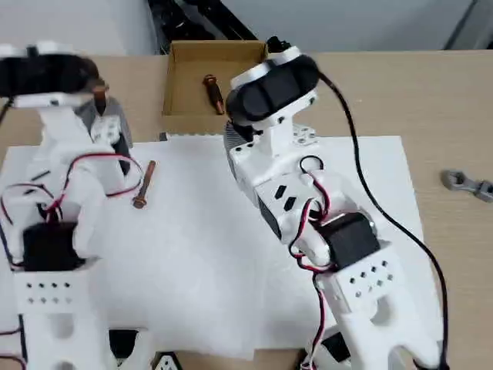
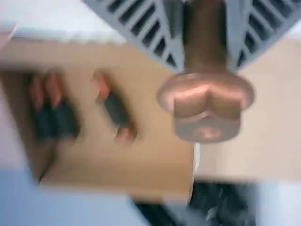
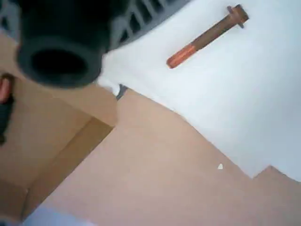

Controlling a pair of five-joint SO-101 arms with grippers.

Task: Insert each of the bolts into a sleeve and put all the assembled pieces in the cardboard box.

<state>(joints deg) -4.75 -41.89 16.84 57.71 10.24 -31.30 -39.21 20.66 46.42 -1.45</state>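
Copper bolt (image 2: 205, 101) clamped in left gripper (image 2: 202, 28) hangs beside the cardboard box (image 1: 216, 48); right gripper (image 3: 70, 14) clasps black sleeve (image 3: 59, 56) to its right.

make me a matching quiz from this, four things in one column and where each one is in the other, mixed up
Things: 1 black sleeve; 2 loose bolt; 3 assembled piece; 4 metal tool.
Places: a on the white sheet; b in the right gripper; c on the bare table; d in the cardboard box.
Pairs: 1-b, 2-a, 3-d, 4-c.
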